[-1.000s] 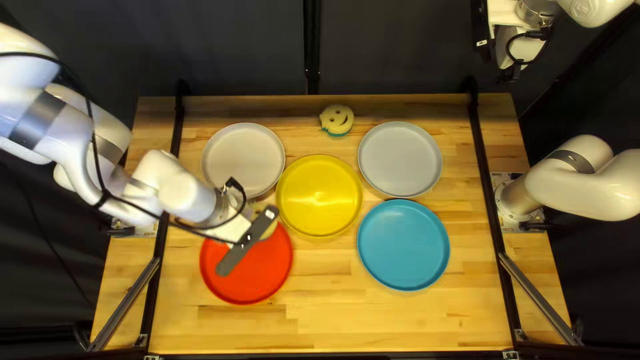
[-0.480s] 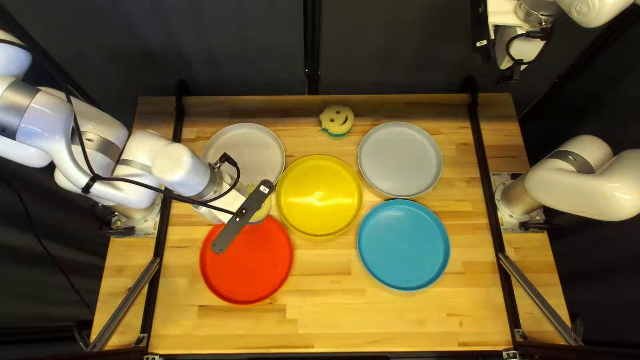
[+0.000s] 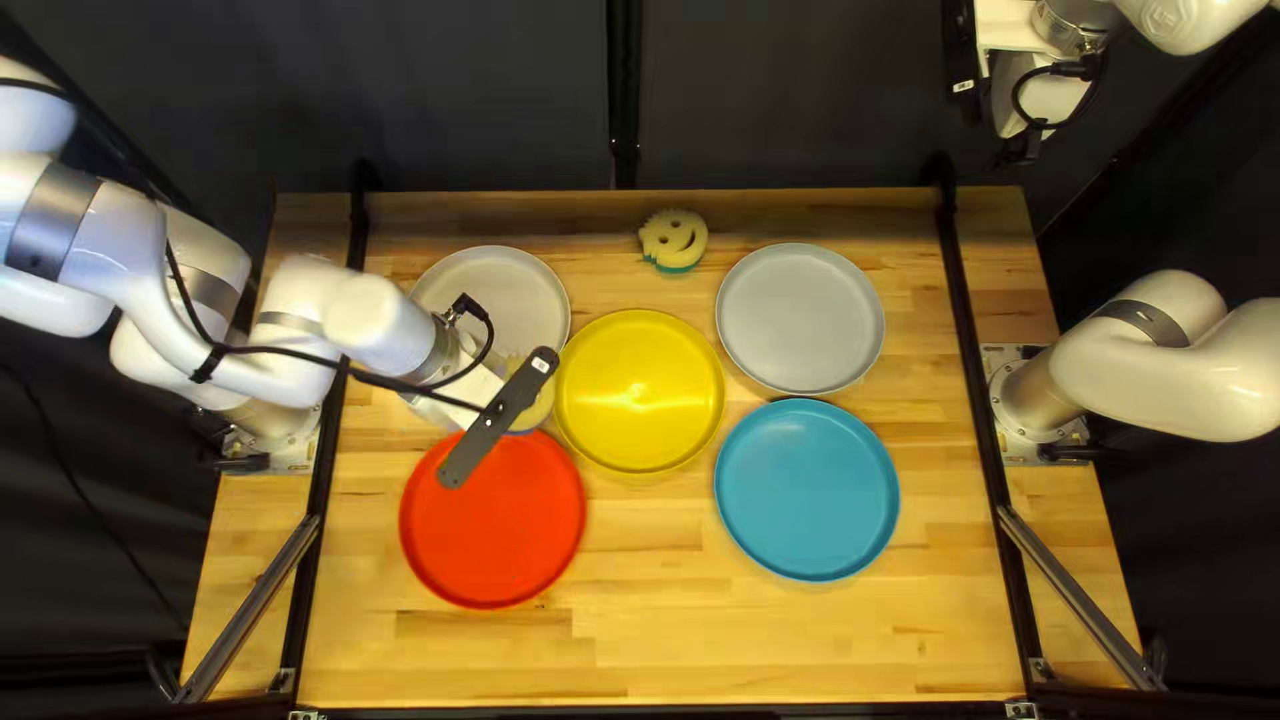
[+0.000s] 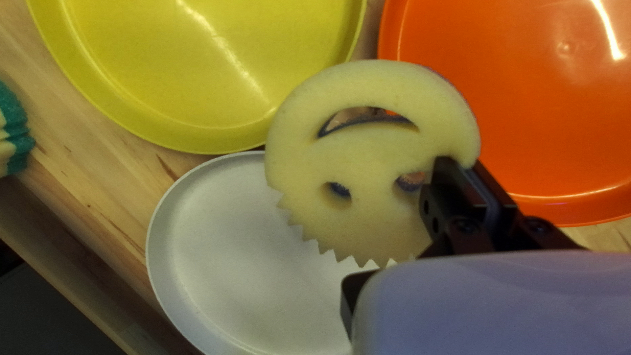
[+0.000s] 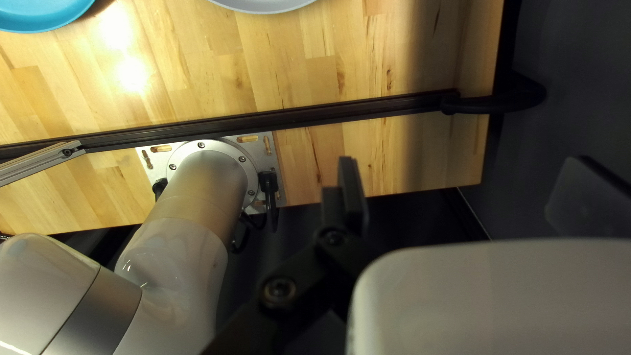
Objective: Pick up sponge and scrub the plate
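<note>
My left gripper (image 3: 500,418) hangs over the gap among the left pale plate (image 3: 500,287), the yellow plate (image 3: 640,391) and the red plate (image 3: 492,520), its fingertips hidden from above. Partly covered by it is a round, pale yellow smiling sponge (image 3: 535,408). In the left wrist view both fingers of the left gripper (image 4: 462,167) pinch one edge of that sponge (image 4: 374,151), whose face is toward the camera. My right gripper (image 3: 1024,134) is raised beyond the table's far right corner; in the right wrist view the right gripper (image 5: 470,190) has its fingers wide apart, holding nothing.
A second smiling sponge (image 3: 674,240) lies near the table's far edge, between the two pale plates. At the right are another pale plate (image 3: 800,318) and a blue plate (image 3: 807,490). Dark rails (image 3: 980,387) run along both table sides.
From over the red plate, my left gripper has moved with the sponge toward the far edge, then slightly right, uncovering more of the red plate. The right arm has stayed still.
</note>
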Tool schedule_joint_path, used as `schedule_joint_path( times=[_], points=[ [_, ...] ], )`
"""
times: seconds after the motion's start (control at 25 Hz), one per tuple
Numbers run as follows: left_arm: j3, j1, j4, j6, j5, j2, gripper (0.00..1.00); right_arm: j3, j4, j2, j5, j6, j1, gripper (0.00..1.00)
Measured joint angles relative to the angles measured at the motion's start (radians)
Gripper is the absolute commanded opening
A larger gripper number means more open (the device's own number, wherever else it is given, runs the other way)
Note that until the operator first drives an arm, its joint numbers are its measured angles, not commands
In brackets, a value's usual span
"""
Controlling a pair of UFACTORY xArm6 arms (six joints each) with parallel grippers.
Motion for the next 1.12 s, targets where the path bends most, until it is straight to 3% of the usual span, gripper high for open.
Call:
schedule_joint_path(
  times=[0.48, 0.72, 1.12],
  points=[
    [0.104, 0.193, 0.013, 0.141, -0.042, 0.000, 0.00, 0.000, 0.000, 0.000, 0.000, 0.000, 0.000, 1.00],
    [0.127, 0.212, 0.040, 0.137, -0.067, 0.031, 0.00, 0.000, 0.000, 0.000, 0.000, 0.000, 0.000, 1.00],
    [0.076, 0.197, 0.047, 0.128, -0.138, 0.151, 0.00, 0.000, 0.000, 0.000, 0.000, 0.000, 0.000, 1.00]
  ],
)
